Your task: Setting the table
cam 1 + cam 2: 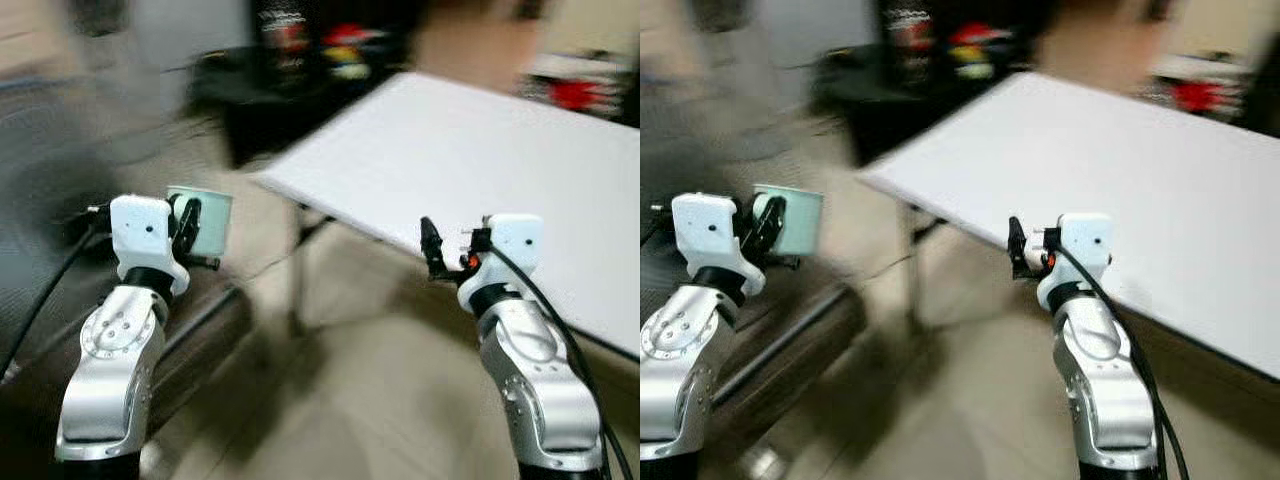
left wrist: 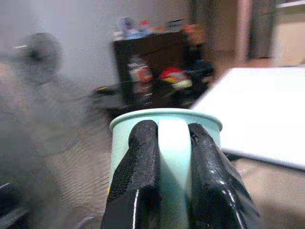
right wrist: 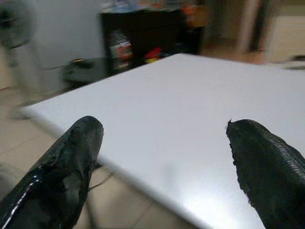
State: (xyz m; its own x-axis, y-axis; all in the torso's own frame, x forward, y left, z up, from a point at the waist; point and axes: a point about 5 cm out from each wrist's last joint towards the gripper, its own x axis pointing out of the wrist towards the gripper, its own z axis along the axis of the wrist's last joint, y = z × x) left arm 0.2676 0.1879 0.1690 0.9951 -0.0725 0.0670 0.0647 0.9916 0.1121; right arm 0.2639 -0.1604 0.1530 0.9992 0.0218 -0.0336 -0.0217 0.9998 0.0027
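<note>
A pale green mug (image 1: 205,221) hangs in the air at my left, off the table's near-left corner. My left gripper (image 2: 172,143) is shut on the mug's handle (image 2: 173,162), one black finger on each side of it. The white table (image 1: 480,170) stretches across the right half of the scene, its top bare. My right gripper (image 1: 432,247) stands open just before the table's front edge, with nothing between its fingers (image 3: 71,167). Both eye views are blurred by motion.
A dark shelf unit (image 1: 320,50) with red and yellow items stands beyond the table's far-left corner. A standing fan (image 2: 35,52) is at the far left. The table's metal legs (image 1: 300,270) reach down to the beige floor in front of me.
</note>
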